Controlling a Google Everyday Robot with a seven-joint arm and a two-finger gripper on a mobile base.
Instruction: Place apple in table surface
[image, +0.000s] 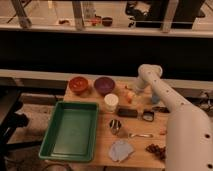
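The apple (128, 96), small, round and yellow-orange, sits on the light wooden table surface (102, 142), right of the purple bowl and behind the white cup. My gripper (133, 90) hangs from the white arm (170, 105), which comes in from the lower right. It is right at the apple's upper right side and partly covers it. I cannot tell whether it touches the apple.
A green tray (72, 130) fills the table's left. An orange-red bowl (78, 84) and a purple bowl (104, 85) stand at the back. A white cup (111, 102), black bar (127, 113), metal cup (116, 126), spoon (139, 135) and cloth (121, 150) lie mid-table.
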